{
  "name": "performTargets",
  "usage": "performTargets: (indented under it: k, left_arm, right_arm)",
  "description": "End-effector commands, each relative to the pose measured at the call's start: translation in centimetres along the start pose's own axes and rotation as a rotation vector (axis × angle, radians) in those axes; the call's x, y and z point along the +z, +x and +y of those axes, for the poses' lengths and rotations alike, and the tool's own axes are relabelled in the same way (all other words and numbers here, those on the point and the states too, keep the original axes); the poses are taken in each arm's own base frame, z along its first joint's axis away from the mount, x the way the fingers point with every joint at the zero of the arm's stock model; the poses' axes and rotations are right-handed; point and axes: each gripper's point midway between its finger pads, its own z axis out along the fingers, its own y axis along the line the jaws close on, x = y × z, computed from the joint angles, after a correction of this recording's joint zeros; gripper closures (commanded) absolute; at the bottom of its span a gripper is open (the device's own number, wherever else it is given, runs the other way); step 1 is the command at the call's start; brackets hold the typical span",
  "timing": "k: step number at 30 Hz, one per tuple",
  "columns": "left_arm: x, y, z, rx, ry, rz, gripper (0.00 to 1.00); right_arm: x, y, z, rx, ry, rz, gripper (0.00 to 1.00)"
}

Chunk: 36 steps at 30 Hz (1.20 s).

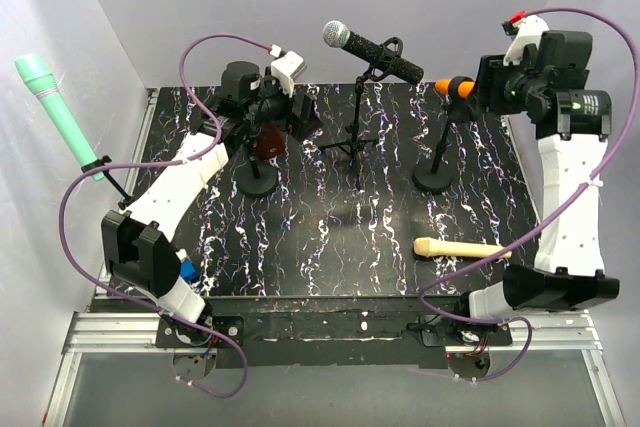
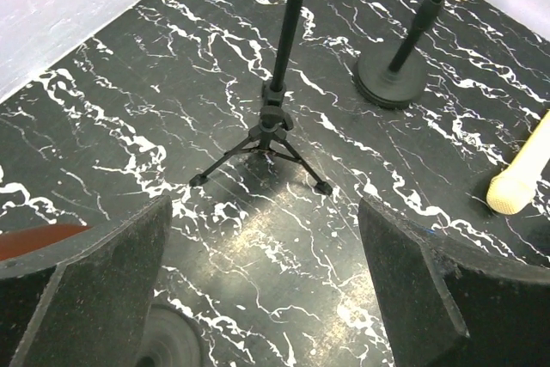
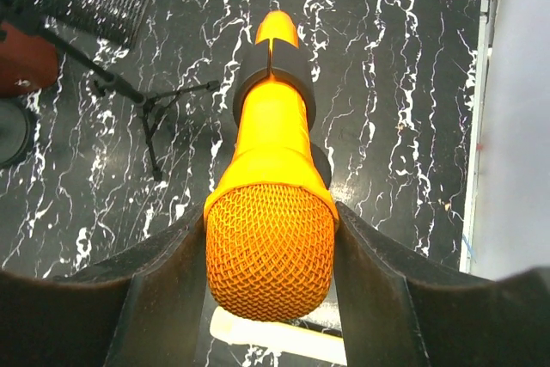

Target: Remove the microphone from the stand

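Our right gripper [image 3: 271,223] clamps its 2 fingers on the orange microphone [image 3: 271,152], seated in the stand [image 1: 433,179] clip [image 3: 273,66]. We should slide it out along its axis. Our left gripper [image 2: 266,290] hangs wide open, empty.

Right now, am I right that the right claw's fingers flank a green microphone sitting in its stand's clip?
No: the microphone flanked by the right claw is orange, not green, as the right wrist view shows; it does sit in the clip.

The orange microphone [image 3: 271,212] lay tilted, its mesh head uppermost, apparently fully seated in the black clip [image 3: 275,64] atop its round-based stand [image 1: 434,177].
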Motion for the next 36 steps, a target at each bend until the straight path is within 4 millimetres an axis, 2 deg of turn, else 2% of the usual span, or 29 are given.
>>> performTargets:
  k: [1, 6, 9, 12, 14, 17, 19, 22, 25, 29, 32, 36]
  left_arm:
    - [0.2, -2.5, -1.9, 0.007, 0.082, -0.065, 0.12]
    - [0.3, -3.8, -4.1, 0.041, 0.216, -0.111, 0.12]
    - [-0.3, -5.2, -6.1, 0.115, 0.318, -0.183, 0.10]
    - [-0.5, -6.2, -8.0, 0.153, 0.416, -0.220, 0.08]
    - [-0.6, -6.8, -9.3, 0.161, 0.489, -0.227, 0.09]
    - [-0.6, -6.5, -10.9, 0.178, 0.552, -0.212, 0.09]
    - [-0.9, -5.9, -11.3, 0.179, 0.560, -0.202, 0.09]
    - [-1.3, -5.9, -11.4, 0.203, 0.551, -0.209, 0.08]
    - [-1.9, -6.9, -11.5, 0.230, 0.551, -0.227, 0.06]
    - [-3.2, -8.9, -12.0, 0.261, 0.575, -0.206, 0.05]
    - [-4.3, -9.1, -12.3, 0.277, 0.580, -0.173, 0.02]
    - [-5.1, -9.7, -12.4, 0.285, 0.581, -0.165, 0.02]
  right_arm:
    - [-4.7, -2.0, 2.4, -0.147, -0.125, -0.155, 0.54]
    - [-6.6, 0.6, 4.5, -0.273, -0.243, -0.138, 0.61]
    - [-8.0, 2.1, 6.6, -0.350, -0.361, -0.160, 0.64]
    - [-8.9, 2.7, 8.9, -0.382, -0.488, -0.211, 0.65]
    - [-9.8, 2.6, 10.6, -0.402, -0.592, -0.251, 0.65]
    - [-10.5, 2.5, 12.6, -0.440, -0.735, -0.298, 0.66]
    - [-10.4, 2.3, 13.5, -0.454, -0.790, -0.312, 0.67]
    - [-10.9, 1.7, 16.2, -0.506, -0.898, -0.332, 0.67]
    - [-10.3, 1.2, 18.1, -0.533, -0.964, -0.343, 0.67]
    - [-9.5, -0.9, 20.8, -0.525, -1.050, -0.374, 0.67]
    - [-8.7, -1.8, 22.8, -0.522, -1.126, -0.362, 0.70]
    - [-7.7, -2.8, 24.1, -0.504, -1.156, -0.392, 0.71]
